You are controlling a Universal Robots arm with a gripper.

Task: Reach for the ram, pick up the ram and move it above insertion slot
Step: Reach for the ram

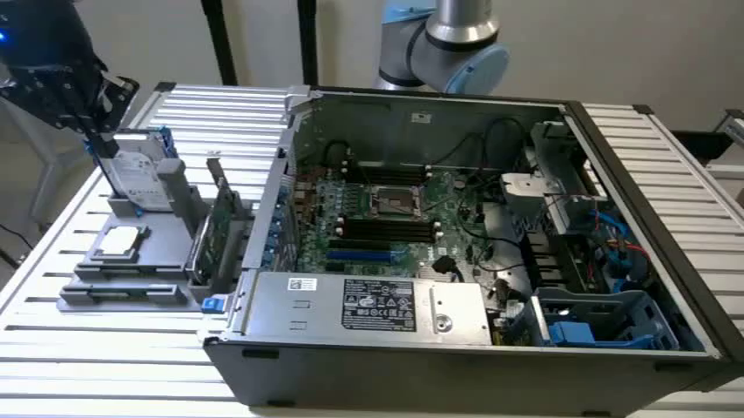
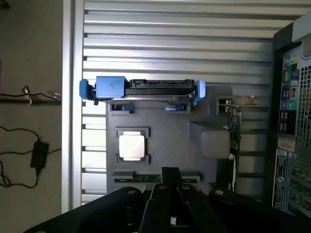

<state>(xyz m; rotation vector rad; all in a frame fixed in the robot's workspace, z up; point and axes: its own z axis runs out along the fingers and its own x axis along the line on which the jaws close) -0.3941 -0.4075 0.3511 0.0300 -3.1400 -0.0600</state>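
The tool [image 2: 170, 174] is closed to a narrow gap, and I see nothing between its tips. In the exterior view it hangs high at that view's far left, over the hard drive [image 1: 138, 174], which stands upright in the gray holder [image 1: 157, 248]. The ram [image 2: 138, 178] seems to sit on its edge in a slot at the near end of this holder. The processor chip [image 2: 132, 145] lies between it and the hard drive. The tool does not touch the ram. The holder lies on the slatted tabletop [image 1: 651, 148], just beside the open computer case [image 1: 348, 366].

I judge the main risk to be the closed tool. If it descends like this, the tips would press on the thin upper edge of the ram and not go around it. The tall expansion card [image 1: 221, 226] stands near, so a sideways drift could strike it. A grip away from the middle could let the ram tilt.
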